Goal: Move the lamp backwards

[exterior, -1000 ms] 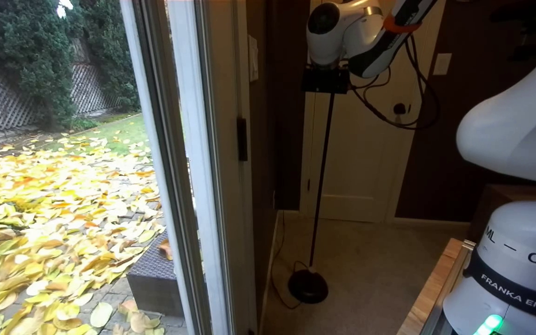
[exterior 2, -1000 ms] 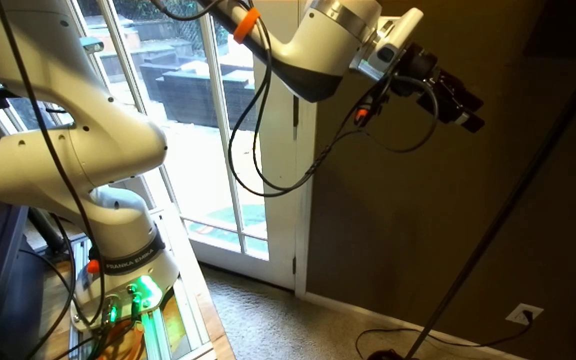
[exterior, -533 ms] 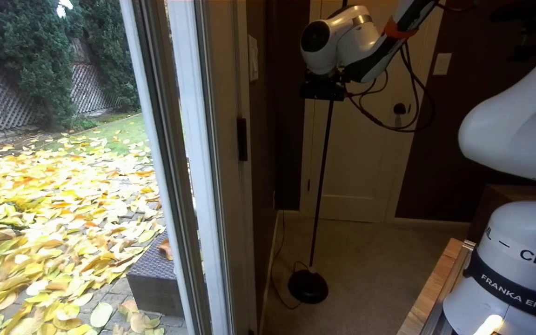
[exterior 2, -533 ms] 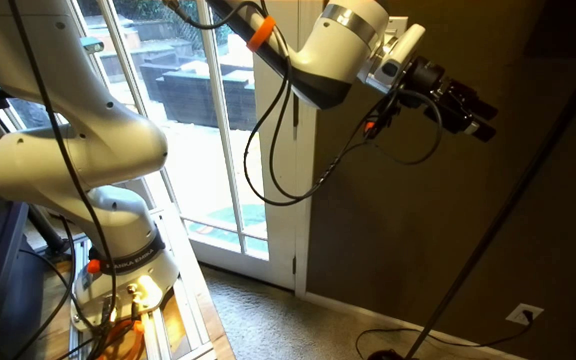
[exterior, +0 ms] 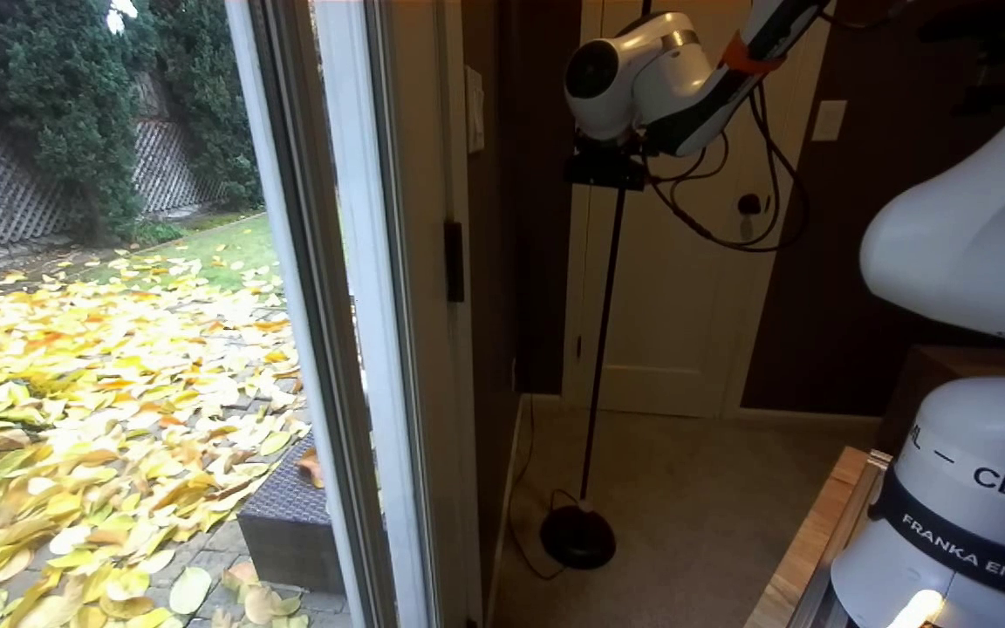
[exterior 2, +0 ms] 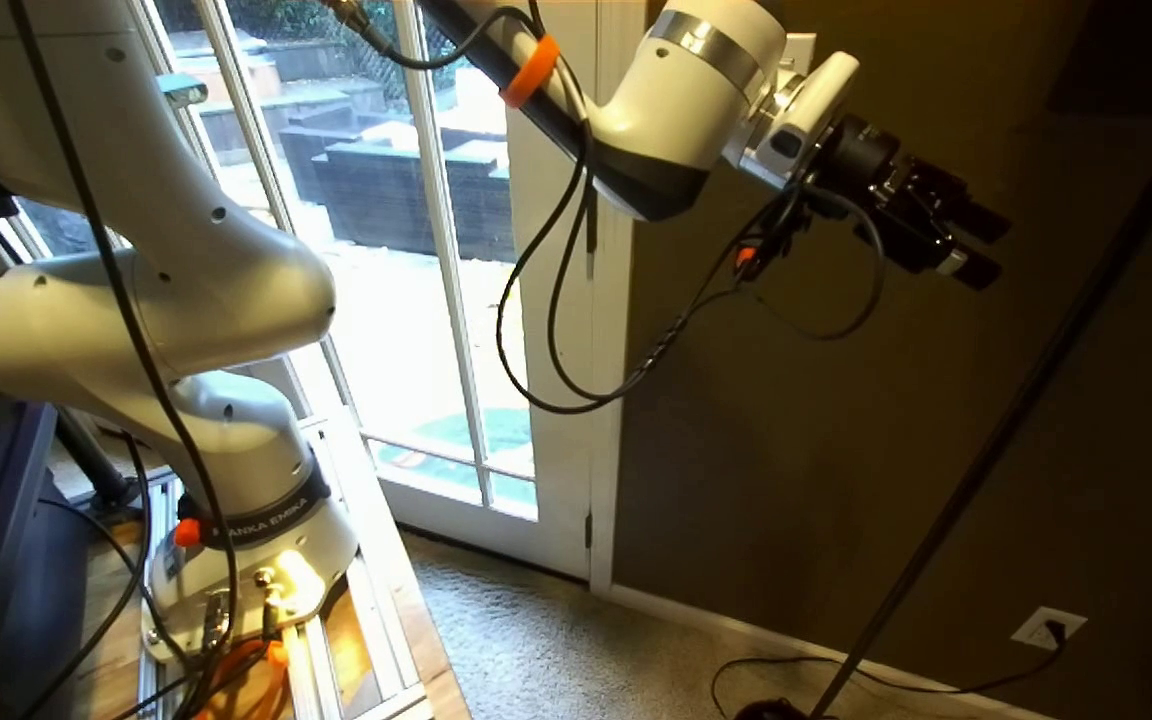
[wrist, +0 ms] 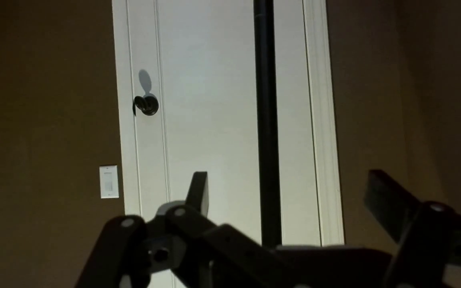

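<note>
The lamp's thin dark pole [exterior: 605, 340] rises from its round black base [exterior: 578, 536] on the carpet. In an exterior view the pole [exterior 2: 996, 440] slants upward to the right, and the base [exterior 2: 774, 711] is cut off by the lower edge. The lamp's top is out of view. My gripper [exterior 2: 994, 248] is open and empty, at the upper part of the pole with a gap between fingertips and pole. In the wrist view the pole [wrist: 267, 120] stands between the spread fingers of the gripper [wrist: 288, 176], left of their middle and beyond the tips.
A brown wall [exterior 2: 786, 450] with an outlet [exterior 2: 1049, 628] stands beside the lamp, and its cord [exterior: 520, 523] lies along the floor. A white door [exterior: 659, 305] is behind the pole. Cables [exterior 2: 576, 400] hang in loops below the wrist. A glass door [exterior 2: 496, 300] is near the arm.
My gripper has moved toward the pole and slightly down, most of it in the first half second. The lamp has not moved. The light on the robot's base went from green to white.
</note>
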`<control>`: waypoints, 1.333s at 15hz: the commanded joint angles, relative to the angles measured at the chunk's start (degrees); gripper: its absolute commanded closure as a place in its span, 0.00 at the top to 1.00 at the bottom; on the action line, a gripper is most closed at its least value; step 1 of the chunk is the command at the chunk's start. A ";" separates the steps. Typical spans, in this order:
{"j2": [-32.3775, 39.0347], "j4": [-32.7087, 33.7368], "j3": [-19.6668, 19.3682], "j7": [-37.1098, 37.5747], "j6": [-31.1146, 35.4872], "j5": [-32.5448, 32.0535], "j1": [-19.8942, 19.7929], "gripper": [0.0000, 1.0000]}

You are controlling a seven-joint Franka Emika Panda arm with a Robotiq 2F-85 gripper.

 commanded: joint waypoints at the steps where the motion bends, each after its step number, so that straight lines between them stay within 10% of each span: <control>1: 2.97 1.20 0.62 4.34 -3.19 -4.76 -0.42 1.00; 8: 8.95 1.33 -0.24 7.88 -12.30 -13.01 1.66 1.00; 9: 7.08 1.49 -11.36 8.55 -10.98 -12.59 11.94 1.00; 10: 11.69 1.74 -3.21 8.11 -14.69 -15.58 5.18 1.00; 11: 13.02 2.12 -5.61 8.13 -16.24 -16.98 7.94 1.00; 12: 11.10 2.48 -15.73 9.14 -15.06 -16.73 17.36 1.00; 20: 17.08 10.67 -49.50 14.95 -12.15 -25.09 51.64 1.00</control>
